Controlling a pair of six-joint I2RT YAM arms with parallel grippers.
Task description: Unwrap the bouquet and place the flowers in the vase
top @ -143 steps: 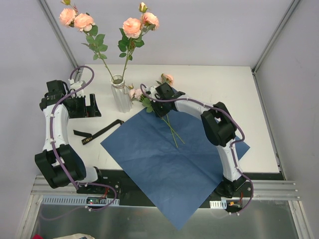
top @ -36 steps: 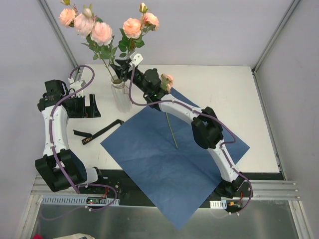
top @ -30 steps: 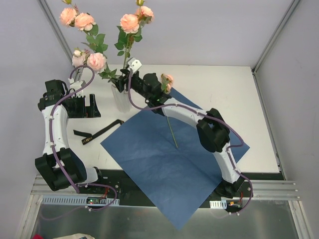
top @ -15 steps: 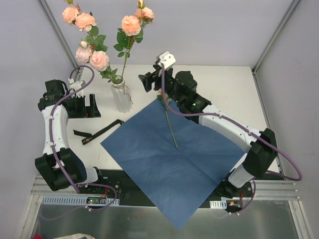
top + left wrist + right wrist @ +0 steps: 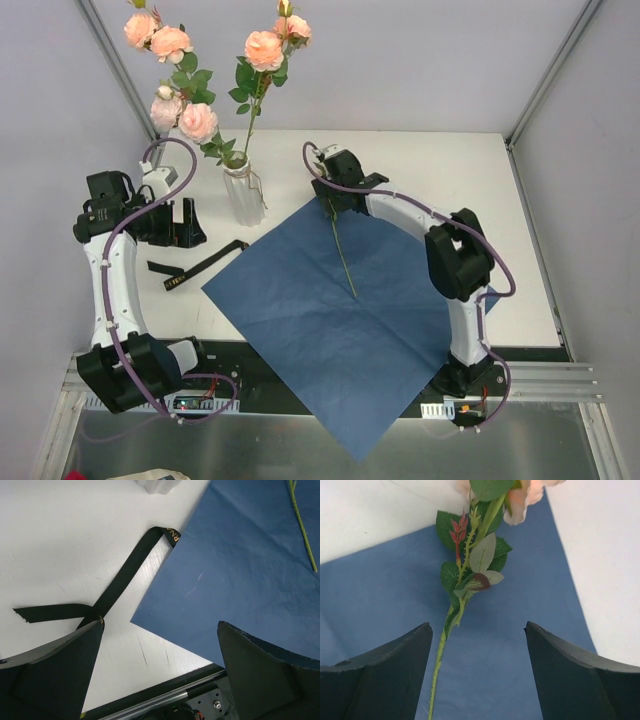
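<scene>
**One rose lying on the paper, the others standing in the vase**

Most of the flowers (image 5: 262,50) are standing in the vase (image 5: 243,195) at the far left of the table (image 5: 450,180), their peach-pink heads leaning out well above its rim. A last rose (image 5: 465,565) is lying flat on the blue paper sheet (image 5: 350,320), with its bloom pointing toward the far side. The right gripper (image 5: 336,192) is hovering over that rose's leafy top, its fingers spread wide either side of the stem and not gripping it. The left gripper (image 5: 180,222) is hanging beside the vase, near the black ribbon (image 5: 200,265), its jaws fully apart and empty. The sheet's near corner is reaching past the table's front edge. White tabletop is showing to the right of the sheet.
</scene>
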